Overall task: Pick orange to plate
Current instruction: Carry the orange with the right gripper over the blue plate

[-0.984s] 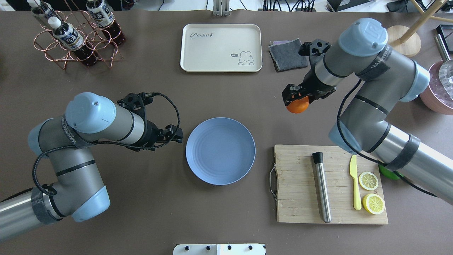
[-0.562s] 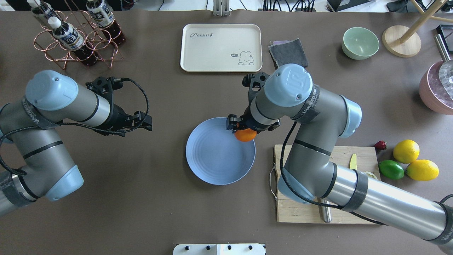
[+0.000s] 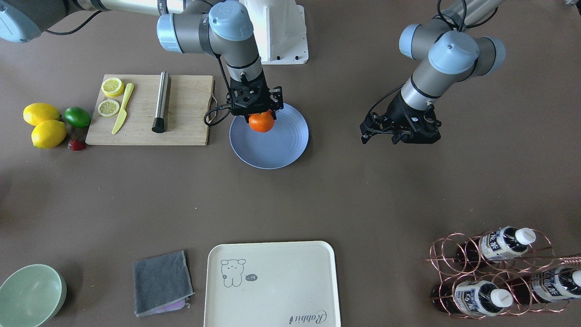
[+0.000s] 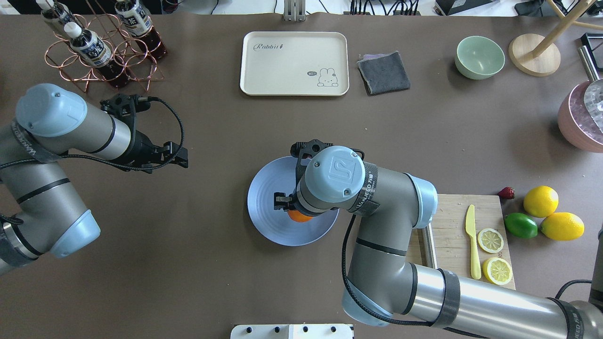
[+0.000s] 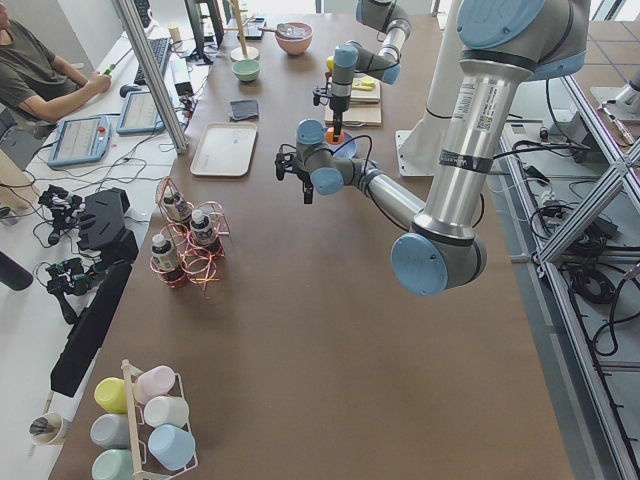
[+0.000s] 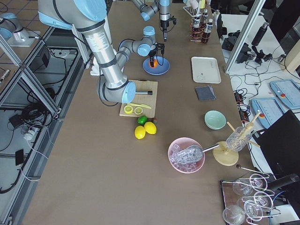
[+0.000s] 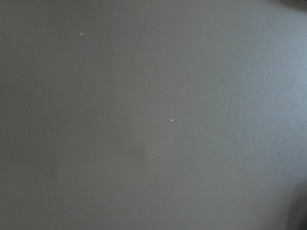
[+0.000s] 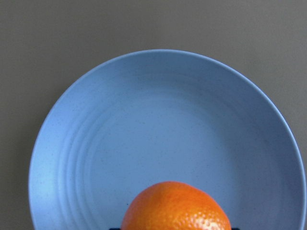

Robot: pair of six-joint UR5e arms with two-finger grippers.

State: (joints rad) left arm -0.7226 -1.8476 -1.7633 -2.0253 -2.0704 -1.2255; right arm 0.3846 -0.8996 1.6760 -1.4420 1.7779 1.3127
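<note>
The orange [image 3: 261,122] is pinched between the fingers of my right gripper [image 3: 258,114], which is shut on it. It hangs low over the blue plate [image 3: 277,143], on the side nearer the robot's base; contact with the plate cannot be judged. From overhead my right wrist hides most of the orange [image 4: 297,217] above the plate [image 4: 264,195]. In the right wrist view the orange [image 8: 175,207] fills the bottom edge over the plate [image 8: 144,120]. My left gripper [image 4: 181,157] hovers over bare table left of the plate, holding nothing; its fingers are wide open.
A cutting board [image 4: 452,212] with a yellow knife [image 4: 472,242], lemon slices [image 4: 490,240] and a metal rod lies right of the plate. Two lemons [image 4: 541,201], a lime [image 4: 520,225], a cream tray [image 4: 294,63], a grey cloth [image 4: 384,72], a green bowl [image 4: 479,57] and a bottle rack [image 4: 101,47] ring the table.
My right arm carried the orange from the table's right side to the plate's far-right rim, then over its middle. My left arm drew back to the left, away from the plate.
</note>
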